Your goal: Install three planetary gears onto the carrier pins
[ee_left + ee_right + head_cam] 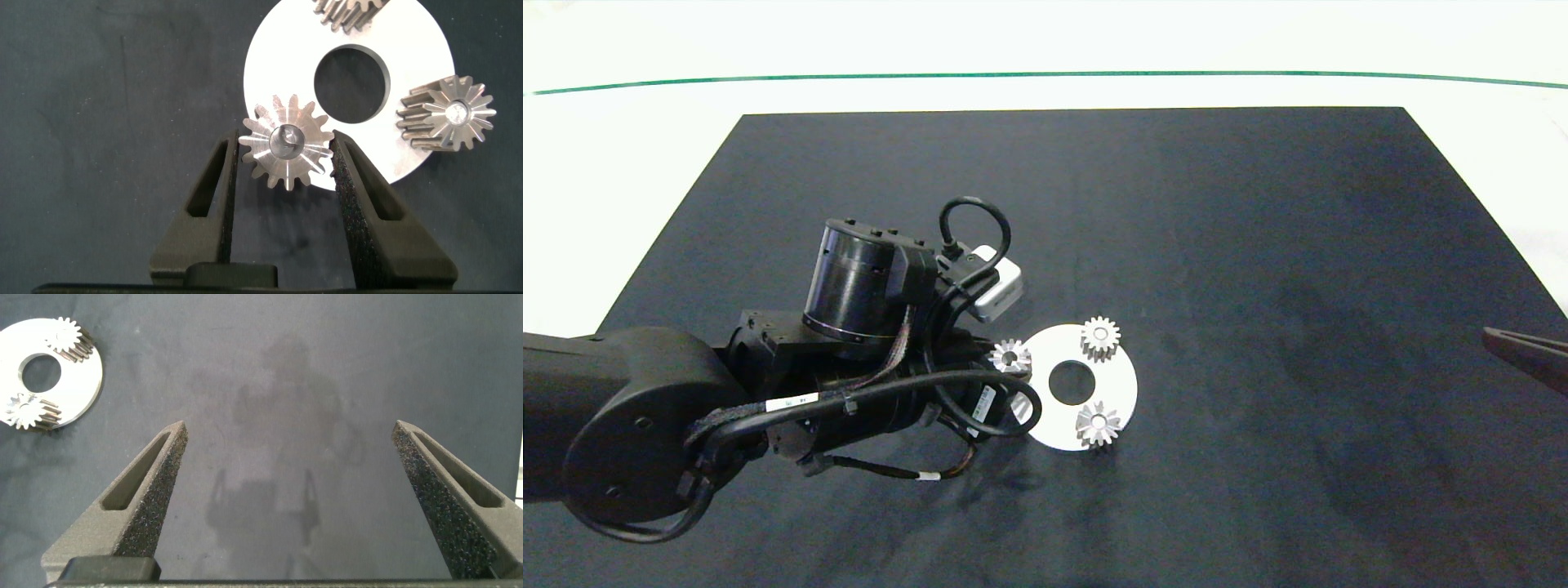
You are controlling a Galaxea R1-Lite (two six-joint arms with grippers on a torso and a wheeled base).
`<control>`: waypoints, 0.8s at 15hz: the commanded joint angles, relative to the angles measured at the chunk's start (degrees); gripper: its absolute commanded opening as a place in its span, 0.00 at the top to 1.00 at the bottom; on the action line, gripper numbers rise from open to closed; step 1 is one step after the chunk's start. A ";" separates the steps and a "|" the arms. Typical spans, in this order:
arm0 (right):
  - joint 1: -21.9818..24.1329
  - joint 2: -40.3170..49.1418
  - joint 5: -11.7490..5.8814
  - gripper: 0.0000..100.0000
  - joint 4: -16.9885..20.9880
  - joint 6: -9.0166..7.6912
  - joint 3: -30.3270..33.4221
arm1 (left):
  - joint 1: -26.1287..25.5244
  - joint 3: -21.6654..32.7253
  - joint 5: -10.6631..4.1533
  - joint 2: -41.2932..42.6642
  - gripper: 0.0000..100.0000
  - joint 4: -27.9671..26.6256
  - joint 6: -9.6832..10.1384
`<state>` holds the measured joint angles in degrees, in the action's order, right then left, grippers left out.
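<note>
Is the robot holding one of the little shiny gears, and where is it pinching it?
Yes. The left end effector pinches one planetary gear by its toothed rim, at the white disc's edge. The right end effector is open and holds nothing.

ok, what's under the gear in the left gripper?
The third gear, between the left gripper's fingers, sits over the white disc's edge. A pin tip shows in its bore; whether it's fully seated is hidden.

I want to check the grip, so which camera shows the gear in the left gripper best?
The left wrist view: the third gear sits between the left gripper fingers at the disc edge. The head view shows it partly behind the arm; the right wrist view misses it.
</note>
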<state>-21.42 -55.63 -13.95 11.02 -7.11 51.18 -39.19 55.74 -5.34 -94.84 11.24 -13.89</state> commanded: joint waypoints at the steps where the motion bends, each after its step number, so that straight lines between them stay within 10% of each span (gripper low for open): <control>1: -0.82 0.08 -0.12 0.00 0.05 -0.28 -0.02 | -0.36 -0.10 -0.81 -0.34 0.81 0.01 -0.09; 12: -1.43 -0.01 -0.12 0.00 0.05 -0.19 -0.38 | -1.94 -0.01 -1.16 -1.22 0.81 3.09 -0.35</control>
<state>-22.82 -55.52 -13.99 11.00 -7.27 50.85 -41.09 55.74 -6.45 -95.61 14.25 -14.21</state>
